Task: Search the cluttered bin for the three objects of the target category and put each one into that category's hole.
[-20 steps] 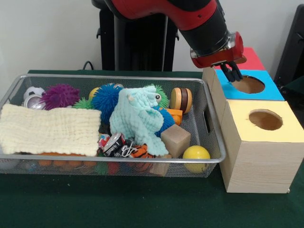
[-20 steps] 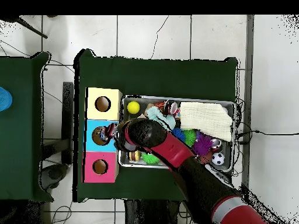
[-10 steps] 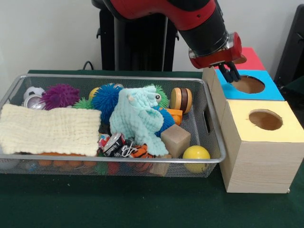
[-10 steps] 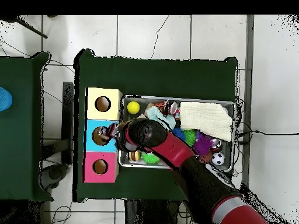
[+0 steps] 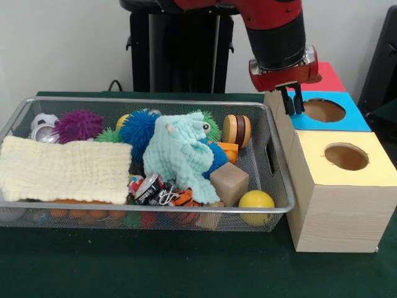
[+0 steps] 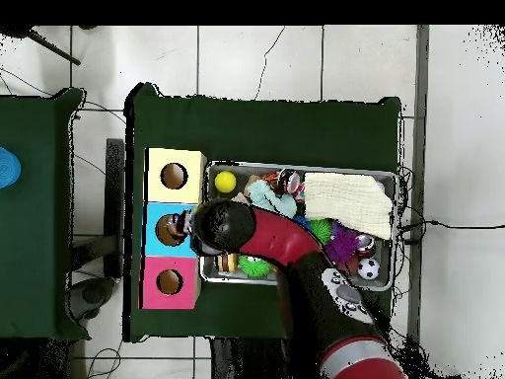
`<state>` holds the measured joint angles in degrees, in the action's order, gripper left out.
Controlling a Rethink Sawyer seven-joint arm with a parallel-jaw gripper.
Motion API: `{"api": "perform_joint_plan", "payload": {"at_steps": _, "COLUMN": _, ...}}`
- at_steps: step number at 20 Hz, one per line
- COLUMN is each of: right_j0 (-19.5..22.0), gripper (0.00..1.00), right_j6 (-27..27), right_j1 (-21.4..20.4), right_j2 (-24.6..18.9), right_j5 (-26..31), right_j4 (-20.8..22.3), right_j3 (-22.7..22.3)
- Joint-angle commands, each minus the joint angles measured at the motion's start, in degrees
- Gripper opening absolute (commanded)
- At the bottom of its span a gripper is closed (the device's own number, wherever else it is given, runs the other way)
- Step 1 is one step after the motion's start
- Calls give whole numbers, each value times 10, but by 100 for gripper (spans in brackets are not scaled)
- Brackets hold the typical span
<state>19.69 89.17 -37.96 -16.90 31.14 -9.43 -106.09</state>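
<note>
Three holes, one each in the red, blue (image 5: 327, 110) and yellow (image 5: 347, 156) boxes; the gripper (image 5: 293, 102) hangs empty, fingers parted.

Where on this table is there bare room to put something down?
The green table cloth lies bare in front of the wire mesh bin and the yellow-topped wooden box. The overhead view shows another wide bare strip on the bin's opposite side. The bin is packed full, and the red-and-black tool hangs at the blue-topped box.
</note>
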Motion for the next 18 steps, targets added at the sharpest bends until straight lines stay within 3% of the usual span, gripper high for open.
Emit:
{"api": "perform_joint_plan", "payload": {"at_steps": 1, "right_j0": -11, "gripper": 0, "right_j6": 58, "right_j1": -8, "right_j2": 77, "right_j5": 23, "right_j4": 63, "right_j3": 105}}
{"api": "perform_joint_plan", "payload": {"at_steps": 12, "right_j0": -23, "gripper": 0, "right_j6": 39, "right_j1": -57, "right_j2": 85, "right_j5": 114, "right_j4": 97, "right_j3": 148}}
{"api": "perform_joint_plan", "payload": {"at_steps": 18, "right_j0": -26, "gripper": 0, "right_j6": 8, "right_j1": -72, "right_j2": 92, "right_j5": 121, "right_j4": 128, "right_j3": 170}}
